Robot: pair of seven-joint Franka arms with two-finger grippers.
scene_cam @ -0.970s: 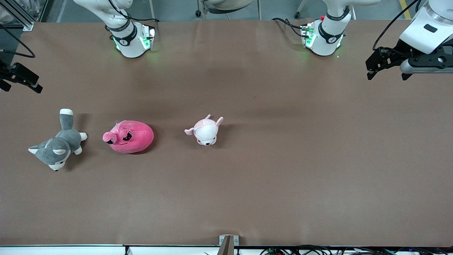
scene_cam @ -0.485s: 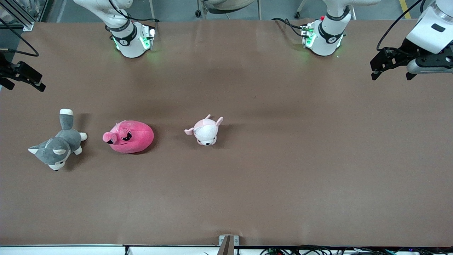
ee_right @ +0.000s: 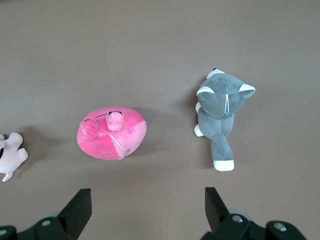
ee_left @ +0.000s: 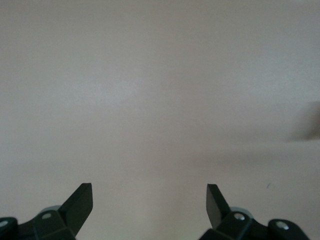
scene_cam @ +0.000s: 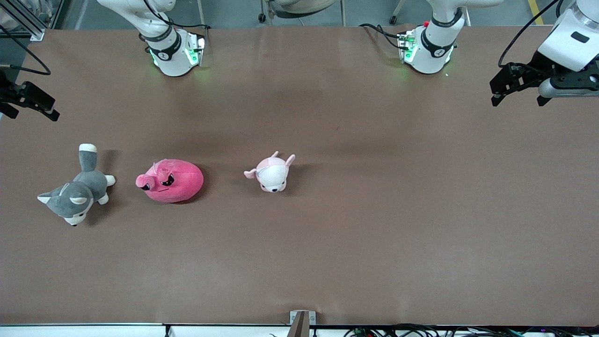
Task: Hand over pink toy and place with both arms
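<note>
The pink toy (scene_cam: pixel 171 180) lies on the brown table between a grey-and-white plush dog and a pale pink-and-white plush; it also shows in the right wrist view (ee_right: pixel 112 133). My right gripper (scene_cam: pixel 28 105) is up in the air at the right arm's end of the table, open and empty (ee_right: pixel 148 200), with the pink toy and the dog below it. My left gripper (scene_cam: pixel 514 93) is up over the left arm's end of the table, open and empty (ee_left: pixel 149 197), over bare table only.
The grey-and-white plush dog (scene_cam: pixel 77 189) lies beside the pink toy toward the right arm's end (ee_right: pixel 219 115). The pale pink-and-white plush (scene_cam: pixel 271 173) lies beside it toward the table's middle (ee_right: pixel 10 155). The two arm bases (scene_cam: pixel 173 51) (scene_cam: pixel 428 47) stand along the table edge farthest from the front camera.
My left gripper has shifted a little toward its end of the table, and my right gripper has shifted slightly. The toys have not moved.
</note>
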